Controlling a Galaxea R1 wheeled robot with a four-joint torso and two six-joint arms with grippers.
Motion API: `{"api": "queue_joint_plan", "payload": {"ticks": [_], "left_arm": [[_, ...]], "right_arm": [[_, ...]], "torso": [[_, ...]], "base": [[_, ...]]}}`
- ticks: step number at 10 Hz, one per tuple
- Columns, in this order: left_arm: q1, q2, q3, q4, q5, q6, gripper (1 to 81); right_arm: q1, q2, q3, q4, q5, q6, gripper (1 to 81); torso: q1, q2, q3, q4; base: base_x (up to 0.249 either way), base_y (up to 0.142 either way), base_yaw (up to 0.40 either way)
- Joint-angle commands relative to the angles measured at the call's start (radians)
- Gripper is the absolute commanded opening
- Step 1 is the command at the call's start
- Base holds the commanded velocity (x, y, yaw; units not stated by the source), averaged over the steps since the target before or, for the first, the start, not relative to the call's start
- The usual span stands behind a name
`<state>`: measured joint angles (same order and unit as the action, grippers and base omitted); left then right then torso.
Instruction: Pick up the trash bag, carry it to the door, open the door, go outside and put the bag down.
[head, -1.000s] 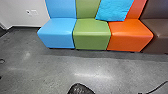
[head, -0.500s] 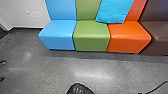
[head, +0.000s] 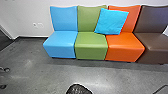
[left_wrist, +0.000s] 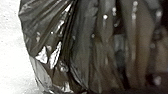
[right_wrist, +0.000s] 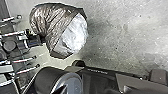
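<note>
The head view looks forward and down at seats; the left wrist view closely faces the trash bag, which the right wrist view shares, farther off, beside the left hand.

The green seat stands between a blue seat and an orange one, with a brown seat beyond the orange. A bright blue cushion leans just above it. Behind runs a white wall; in front, gray floor — smooth, mottled, softly shining with light.
</note>
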<state>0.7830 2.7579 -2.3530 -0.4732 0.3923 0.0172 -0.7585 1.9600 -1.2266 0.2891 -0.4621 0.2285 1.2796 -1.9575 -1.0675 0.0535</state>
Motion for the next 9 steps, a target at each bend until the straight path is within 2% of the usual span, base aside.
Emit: {"api": "queue_joint_plan", "payload": {"ticks": [1, 2, 4, 5, 7, 9], "left_arm": [[-0.075, -0.133, 0.15, -0.027, 0.079, 0.0, 1.0], [-0.06, -0.183, 0.199, -0.027, 0.074, 0.006, 1.0], [-0.02, -0.269, 0.279, -0.016, 0.072, 0.018, 1.0], [-0.001, -0.306, 0.313, -0.018, 0.074, 0.059, 1.0], [0.049, -0.365, 0.366, -0.018, 0.079, 0.119, 1.0], [0.112, -0.412, 0.409, -0.018, 0.079, 0.187, 1.0]], "right_arm": [[-0.006, 0.001, -0.032, 0.015, -0.038, -0.041, 81.1], [-0.041, 0.013, -0.078, 0.013, -0.027, -0.063, 81.1], [-0.088, 0.015, -0.125, 0.015, 0.003, -0.089, 81.1], [-0.1, 0.01, -0.132, 0.013, 0.005, -0.097, 81.1], [-0.129, 0.003, -0.14, 0.012, 0.013, -0.116, 81.1], [-0.187, 0.006, -0.163, 0.013, 0.063, -0.149, 81.1]], "torso": [[-0.063, 0.098, 0.096, 0.0], [-0.086, 0.133, 0.129, 0.0], [-0.133, 0.204, 0.156, 0.0], [-0.157, 0.24, 0.116, 0.0], [-0.199, 0.306, 0.128, 0.0], [-0.249, 0.381, 0.129, 0.0]], "base": [[0.0, 0.0, 0.0], [0.0, 0.0, 0.0], [0.0, 0.0, 0.0], [0.0, 0.0, 0.0], [0.0, 0.0, 0.0], [0.0, 0.0, 0.0]]}}
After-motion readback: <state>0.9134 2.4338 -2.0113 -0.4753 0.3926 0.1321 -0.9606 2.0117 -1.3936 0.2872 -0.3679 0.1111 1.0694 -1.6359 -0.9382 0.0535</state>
